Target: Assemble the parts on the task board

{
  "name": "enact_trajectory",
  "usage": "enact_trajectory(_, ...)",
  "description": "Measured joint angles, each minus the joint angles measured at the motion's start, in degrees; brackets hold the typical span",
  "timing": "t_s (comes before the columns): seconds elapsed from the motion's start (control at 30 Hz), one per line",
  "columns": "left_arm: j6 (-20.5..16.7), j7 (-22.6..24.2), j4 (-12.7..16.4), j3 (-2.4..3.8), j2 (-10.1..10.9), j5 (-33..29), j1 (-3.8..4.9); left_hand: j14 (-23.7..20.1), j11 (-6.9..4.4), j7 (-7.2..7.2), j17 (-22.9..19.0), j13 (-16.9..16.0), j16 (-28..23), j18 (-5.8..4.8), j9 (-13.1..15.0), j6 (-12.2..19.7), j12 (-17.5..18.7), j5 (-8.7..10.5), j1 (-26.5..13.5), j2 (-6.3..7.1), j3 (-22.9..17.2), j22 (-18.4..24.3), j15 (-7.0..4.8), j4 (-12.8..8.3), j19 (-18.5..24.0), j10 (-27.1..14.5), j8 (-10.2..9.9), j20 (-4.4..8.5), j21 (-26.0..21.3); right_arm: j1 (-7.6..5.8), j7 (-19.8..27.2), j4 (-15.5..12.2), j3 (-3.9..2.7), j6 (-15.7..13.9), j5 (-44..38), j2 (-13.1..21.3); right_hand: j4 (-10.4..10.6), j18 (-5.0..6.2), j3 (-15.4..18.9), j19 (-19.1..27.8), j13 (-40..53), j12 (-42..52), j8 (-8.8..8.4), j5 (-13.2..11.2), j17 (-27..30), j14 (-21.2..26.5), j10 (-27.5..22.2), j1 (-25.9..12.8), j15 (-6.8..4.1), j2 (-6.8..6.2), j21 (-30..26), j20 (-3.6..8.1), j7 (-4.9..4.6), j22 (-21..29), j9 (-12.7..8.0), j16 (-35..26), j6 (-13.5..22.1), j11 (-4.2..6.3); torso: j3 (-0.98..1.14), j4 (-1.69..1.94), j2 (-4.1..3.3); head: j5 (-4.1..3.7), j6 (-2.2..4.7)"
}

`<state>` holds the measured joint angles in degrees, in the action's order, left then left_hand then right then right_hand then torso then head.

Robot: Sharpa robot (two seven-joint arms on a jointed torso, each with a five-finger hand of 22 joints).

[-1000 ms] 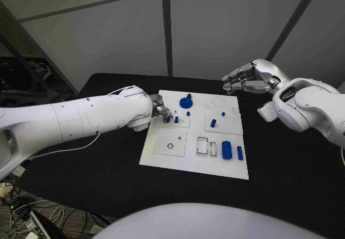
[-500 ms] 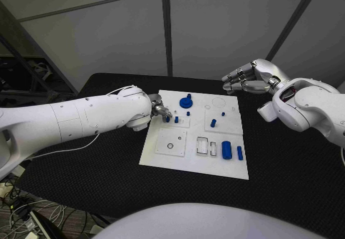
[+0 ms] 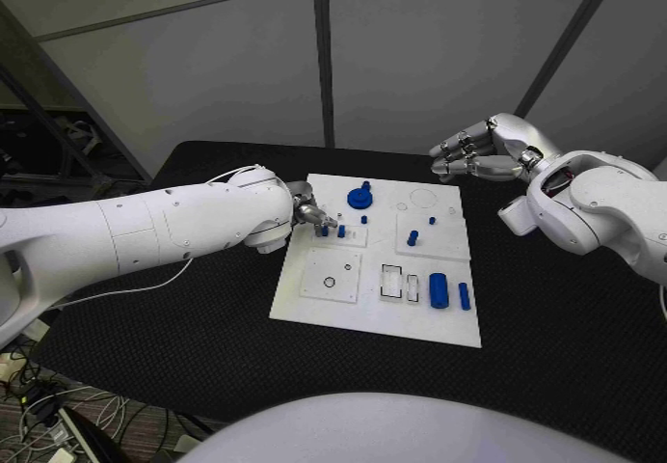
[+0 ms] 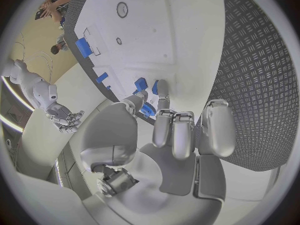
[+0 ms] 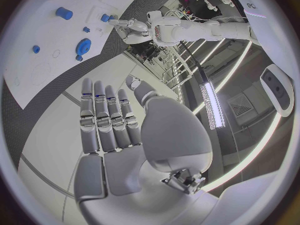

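Note:
The white task board point(image 3: 364, 307) lies mid-table. My left hand point(image 3: 307, 212) is over the board's far left part, fingertips hovering over a small blue peg point(image 3: 323, 230) that stands on the board; the left wrist view shows the peg point(image 4: 149, 110) beyond thumb and fingers point(image 4: 161, 89). A second peg point(image 3: 340, 231) stands right beside it. A blue gear point(image 3: 360, 200) sits behind them. My right hand point(image 3: 480, 149) hovers open beyond the board's far right corner, holding nothing, its fingers point(image 5: 106, 117) stretched out.
More blue pegs point(image 3: 413, 237) stand on the board's right half. A thick blue cylinder point(image 3: 438, 290) and a thin one point(image 3: 463, 296) lie near its front right, beside two rectangular slots point(image 3: 399, 284). Black table point(image 3: 556, 318) surrounds the board.

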<state>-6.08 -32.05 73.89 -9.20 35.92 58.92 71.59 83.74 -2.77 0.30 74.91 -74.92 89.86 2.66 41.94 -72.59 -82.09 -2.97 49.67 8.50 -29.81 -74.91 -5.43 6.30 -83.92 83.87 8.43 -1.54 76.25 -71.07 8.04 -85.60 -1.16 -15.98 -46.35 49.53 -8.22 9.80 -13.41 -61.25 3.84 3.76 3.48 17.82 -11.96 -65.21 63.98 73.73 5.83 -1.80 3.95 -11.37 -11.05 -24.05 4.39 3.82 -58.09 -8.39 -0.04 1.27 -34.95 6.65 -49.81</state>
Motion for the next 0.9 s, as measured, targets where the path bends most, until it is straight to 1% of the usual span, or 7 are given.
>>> enact_trajectory(0.37,-0.52,0.0,0.31,0.32,1.17,0.0,-0.05,0.0,0.0,0.21,0.0,0.0,0.0,0.0,-0.17,-0.2,0.6,-0.01,2.31,1.53,1.04,0.0,0.0,2.56,-0.21,0.0,-0.54,0.21,-0.45,0.0,0.01,0.06,0.0,0.0,0.0,0.04,0.0,0.0,0.0,0.0,0.0,0.0,0.0,0.0,-0.01,0.0,0.0,0.0,0.0,0.0,0.0,0.0,0.0,0.0,0.0,0.0,0.0,0.0,-0.01,0.01,0.01,-0.04,0.09)
enact_trajectory(0.63,-2.3,0.13,0.67,3.82,1.8,-0.02,0.06,0.0,0.2,1.06,0.0,0.01,0.0,0.0,-0.57,1.67,5.11,-0.02,2.46,3.02,3.18,0.0,0.0,7.11,-0.18,-0.2,-1.92,0.24,-4.39,0.0,0.02,0.41,0.01,0.0,0.0,0.06,-0.01,0.0,0.0,0.0,0.0,0.0,0.0,0.0,-0.01,0.0,0.0,0.0,0.0,0.0,0.0,0.0,0.0,-0.01,0.01,0.0,0.0,0.0,-0.04,0.03,0.02,-0.15,0.38)
enact_trajectory(0.67,-2.92,0.3,0.71,4.52,1.85,-0.07,0.19,0.1,0.61,1.34,0.0,0.01,-0.74,0.05,-0.71,2.8,7.88,-0.02,2.53,3.94,4.31,0.0,0.1,8.54,1.04,-1.72,-2.49,0.38,-8.1,0.0,0.02,0.53,0.01,0.0,0.0,0.04,-0.01,0.0,0.0,0.0,0.0,0.0,0.0,0.0,0.0,0.0,-0.01,0.0,0.0,0.0,0.0,0.0,0.0,0.01,0.01,0.0,0.0,-0.01,-0.04,0.03,0.02,-0.18,0.44)
enact_trajectory(0.7,-3.06,0.34,0.72,4.64,1.86,-0.09,0.22,0.16,0.72,1.47,0.0,0.04,-1.26,0.06,-0.75,3.15,8.95,-0.02,2.7,4.05,4.7,0.0,0.16,8.93,1.56,-2.37,-2.69,0.34,-9.5,0.0,0.02,0.56,0.01,0.0,0.0,0.04,-0.01,0.0,0.0,0.0,0.01,0.0,0.0,0.0,0.03,0.0,-0.02,0.0,0.0,0.0,0.0,0.0,0.0,0.05,0.01,0.0,0.0,-0.02,-0.04,0.03,0.02,-0.19,0.45)
enact_trajectory(0.77,-4.11,0.88,0.73,5.27,1.92,-0.39,0.54,0.26,1.52,2.36,0.0,3.73,-5.51,4.06,-1.02,5.48,16.77,-0.02,3.69,5.0,7.2,0.0,0.89,10.05,5.43,-7.15,-3.94,-0.09,-19.91,0.0,0.03,0.69,0.01,0.0,0.0,0.03,-0.01,0.0,0.01,0.0,0.01,0.0,0.0,0.0,0.12,0.0,-0.21,0.0,0.0,0.0,0.0,0.0,0.0,0.2,0.01,0.0,0.0,-0.21,-0.04,0.02,0.02,-0.26,0.55)
enact_trajectory(0.83,-5.0,1.74,0.73,5.59,1.97,-0.9,0.82,-0.85,2.77,3.44,-2.14,11.33,-12.59,4.11,-2.02,9.4,28.08,-0.02,6.71,4.39,8.44,0.96,1.82,9.88,11.04,-14.66,-4.21,-0.89,-33.96,0.0,0.03,0.8,0.02,0.0,0.0,0.03,-0.01,0.0,0.01,0.0,0.01,0.0,0.0,0.0,0.12,0.0,-0.21,0.0,0.0,0.0,0.0,0.0,0.0,0.22,0.01,0.0,0.0,-0.21,-0.03,0.02,0.02,-0.37,0.66)
enact_trajectory(0.9,-6.02,3.4,0.62,5.87,1.97,-1.75,1.11,-5.9,3.39,4.2,-11.24,18.15,-23.1,8.61,-3.52,13.46,38.27,-0.02,11.31,3.62,8.14,4.91,2.59,8.48,16.29,-22.18,-4.44,-1.57,-45.7,0.01,0.03,0.92,0.02,0.0,0.0,0.03,-0.01,0.0,0.01,0.0,0.01,0.0,0.0,0.0,0.27,0.0,-0.21,0.01,0.0,-0.01,0.0,0.0,0.0,0.4,0.01,0.0,0.0,-0.21,-0.02,0.01,0.02,-0.49,0.77)
